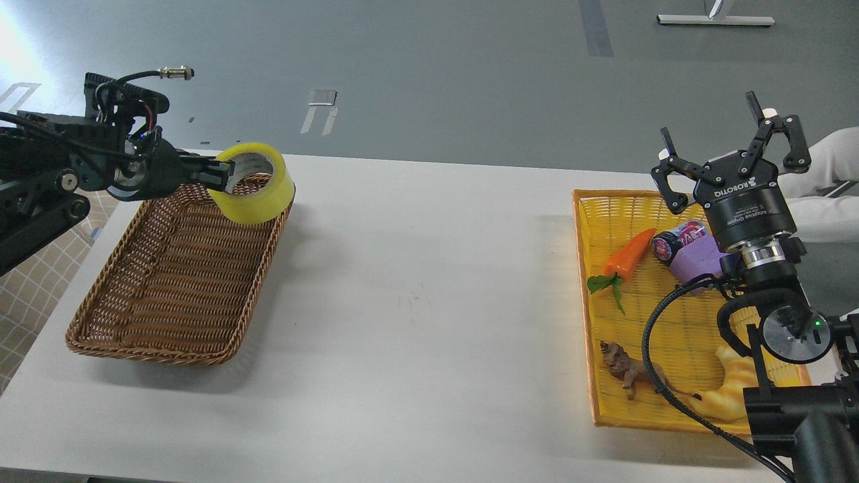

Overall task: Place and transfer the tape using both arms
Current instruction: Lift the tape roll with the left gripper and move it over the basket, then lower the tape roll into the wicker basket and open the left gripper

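The tape [258, 190], a glossy yellow roll with a grey-white core, hangs in the air over the far right corner of the brown wicker basket [144, 315]. My left gripper [225, 176] is shut on the roll's left wall, reaching in from the left. My right gripper [735, 155] is open and empty, fingers pointing up, above the far end of the yellow basket [604, 412].
The yellow basket holds an orange toy carrot [629, 253], a small can [674, 241], a purple piece [698, 261], a brown lion figure [627, 372] and a yellow croissant toy [728, 389]. The white table [416, 302] lies between the two baskets.
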`<state>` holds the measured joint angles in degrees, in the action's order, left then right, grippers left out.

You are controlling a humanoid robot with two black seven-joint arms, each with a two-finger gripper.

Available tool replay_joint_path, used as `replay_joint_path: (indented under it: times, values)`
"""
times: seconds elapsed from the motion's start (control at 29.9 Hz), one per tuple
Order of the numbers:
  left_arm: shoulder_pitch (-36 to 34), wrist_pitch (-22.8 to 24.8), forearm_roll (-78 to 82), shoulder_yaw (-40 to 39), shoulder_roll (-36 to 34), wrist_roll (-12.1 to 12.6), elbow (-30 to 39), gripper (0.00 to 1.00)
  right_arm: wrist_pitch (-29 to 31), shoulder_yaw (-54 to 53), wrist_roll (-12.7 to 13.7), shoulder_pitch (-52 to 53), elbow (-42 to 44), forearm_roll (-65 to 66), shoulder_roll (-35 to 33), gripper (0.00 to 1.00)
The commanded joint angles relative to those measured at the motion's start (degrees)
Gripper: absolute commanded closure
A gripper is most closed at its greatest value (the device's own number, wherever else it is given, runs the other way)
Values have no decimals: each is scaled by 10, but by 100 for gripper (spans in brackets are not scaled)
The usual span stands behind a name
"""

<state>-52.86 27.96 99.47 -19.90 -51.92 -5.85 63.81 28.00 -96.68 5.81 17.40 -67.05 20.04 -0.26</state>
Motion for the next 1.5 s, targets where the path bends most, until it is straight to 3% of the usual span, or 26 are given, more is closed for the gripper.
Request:
replay_joint_path:
  times: [0.0, 0.6, 1.47]
  values:
    - [15, -8, -1, 0, -15, -6, 0, 100, 0, 0, 0, 0, 0, 0, 0, 1]
    - [108, -78, 2, 0, -52, -16, -2, 100, 0, 0, 0, -1, 0, 0, 0, 1]
    - [149, -107, 7, 1, -53, -17, -17, 100, 0, 0, 0, -2, 1, 0, 0, 1]
